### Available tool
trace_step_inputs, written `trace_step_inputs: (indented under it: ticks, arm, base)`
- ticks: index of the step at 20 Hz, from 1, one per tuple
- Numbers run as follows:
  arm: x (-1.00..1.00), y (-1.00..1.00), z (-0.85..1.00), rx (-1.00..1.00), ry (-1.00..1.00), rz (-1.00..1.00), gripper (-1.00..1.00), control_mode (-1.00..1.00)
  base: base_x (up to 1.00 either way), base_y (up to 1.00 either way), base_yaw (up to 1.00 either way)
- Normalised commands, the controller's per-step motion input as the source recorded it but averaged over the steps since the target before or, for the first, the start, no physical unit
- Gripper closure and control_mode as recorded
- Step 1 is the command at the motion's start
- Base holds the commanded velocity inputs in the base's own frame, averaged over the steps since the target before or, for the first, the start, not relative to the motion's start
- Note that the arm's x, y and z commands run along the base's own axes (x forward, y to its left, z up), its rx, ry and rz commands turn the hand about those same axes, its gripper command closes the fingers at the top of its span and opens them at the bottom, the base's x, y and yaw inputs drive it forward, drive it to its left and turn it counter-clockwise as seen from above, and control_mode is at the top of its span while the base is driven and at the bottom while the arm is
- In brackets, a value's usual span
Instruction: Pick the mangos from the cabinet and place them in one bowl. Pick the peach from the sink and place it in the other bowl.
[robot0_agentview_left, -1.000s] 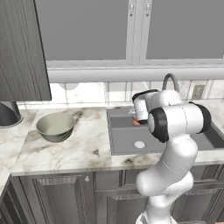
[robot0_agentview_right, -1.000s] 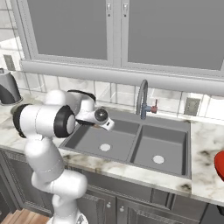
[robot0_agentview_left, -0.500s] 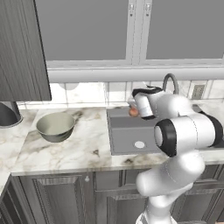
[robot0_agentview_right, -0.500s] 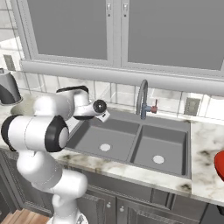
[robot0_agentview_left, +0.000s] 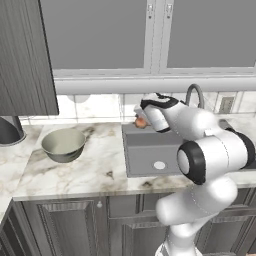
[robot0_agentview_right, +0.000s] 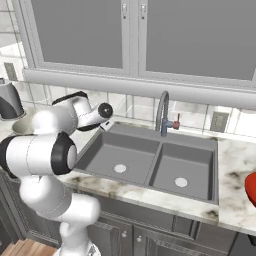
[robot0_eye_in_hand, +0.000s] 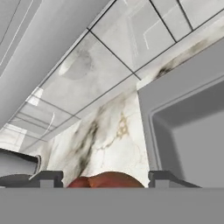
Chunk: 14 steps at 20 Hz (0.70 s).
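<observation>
Rendered domestic kitchen. A marble-patterned counter (robot0_agentview_left: 75, 172) runs across the middle of the left base view, above panelled drawers with knobs (robot0_agentview_left: 65, 220). A dark grey double-basin sink (robot0_agentview_right: 150, 160) with pale drains and a curved tap (robot0_agentview_right: 162, 112) with a red handle sits at the centre of the right base view. Tiled backsplash (robot0_eye_in_hand: 127, 39), a wall outlet (robot0_agentview_right: 216, 121), glazed upper units (robot0_agentview_right: 135, 35) and a dark wood-grain wall cabinet (robot0_agentview_left: 25, 55) at upper left complete the setting.

peach (robot0_agentview_left: 140, 122) above sink's (robot0_agentview_left: 150, 150) back-left corner
</observation>
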Motion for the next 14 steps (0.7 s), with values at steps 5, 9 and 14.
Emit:
trace_step_inputs:
  ticks: [5, 9, 14]
  arm:
    - [0.00, 0.65, 0.00, 0.01, 0.03, 0.10, 1.00, -1.00]
    - [-0.01, 0.62, 0.00, 0.00, 0.02, 0.09, 1.00, -1.00]
    - [0.00, 0.60, 0.01, 0.02, 0.00, 0.07, 1.00, -1.00]
  base:
    - [0.00, 0.00, 0.00]
    - [0.00, 0.00, 0.00]
    - [0.00, 0.00, 0.00]
